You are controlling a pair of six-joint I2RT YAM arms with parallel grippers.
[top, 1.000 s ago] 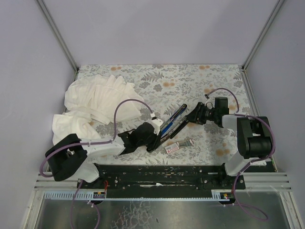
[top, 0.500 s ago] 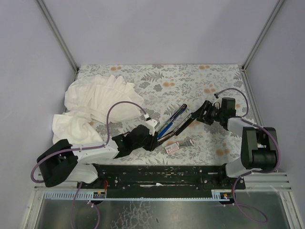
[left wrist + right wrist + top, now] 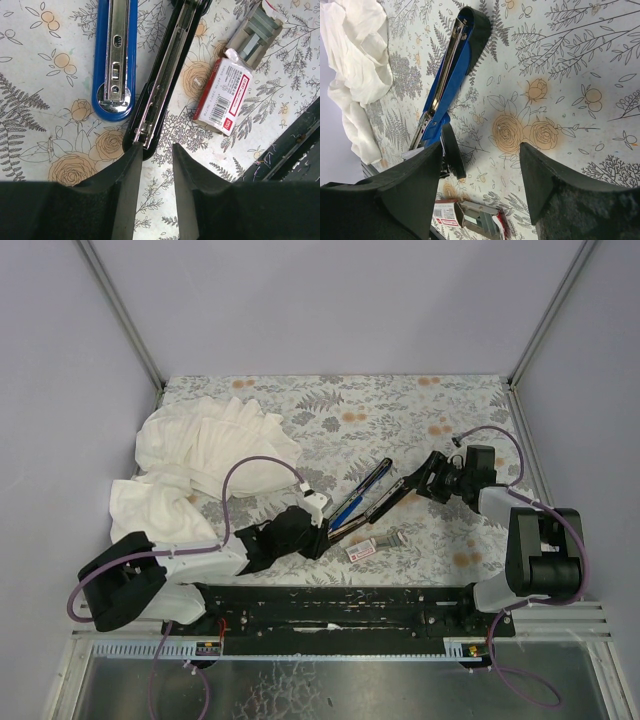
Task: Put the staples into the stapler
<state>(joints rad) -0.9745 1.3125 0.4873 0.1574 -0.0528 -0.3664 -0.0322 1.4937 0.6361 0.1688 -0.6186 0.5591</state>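
Slim blue-and-black hinged stapler (image 3: 364, 496) open at centre, metal channel (image 3: 169, 75) looks empty. Tiny red-labelled white staple box (image 3: 222, 95), silvery strip (image 3: 258, 34) just right, not loaded. Left gripper (image 3: 156, 150) jaws narrow, empty, at stapler's near end; right gripper (image 3: 481, 150) wide, empty.

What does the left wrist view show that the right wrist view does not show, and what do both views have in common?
Only the left wrist view: the left end effector, fingers narrowly apart at the end of the stapler, and the barcode on the staple box. Only the right wrist view: the right end effector, fingers wide apart, and the white cloth. Both: the opened stapler, the staple box, the grey staple tray, the floral table cover.
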